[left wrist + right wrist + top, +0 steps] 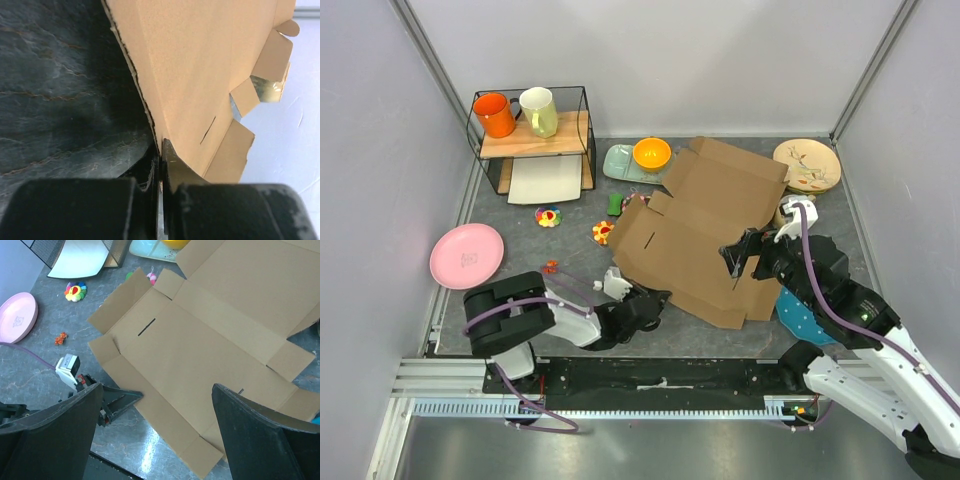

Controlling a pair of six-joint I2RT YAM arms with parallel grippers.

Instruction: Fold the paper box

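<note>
box: paper box lay unfolded, just nearer than the orange bowl | left: my left end effector pinched shut on the box edge facing away from the bowl | right: my right end effector hung open above the sheet | risk: the thin pinch could slip or crease the cardboard; the sheet could push the bowl
</note>
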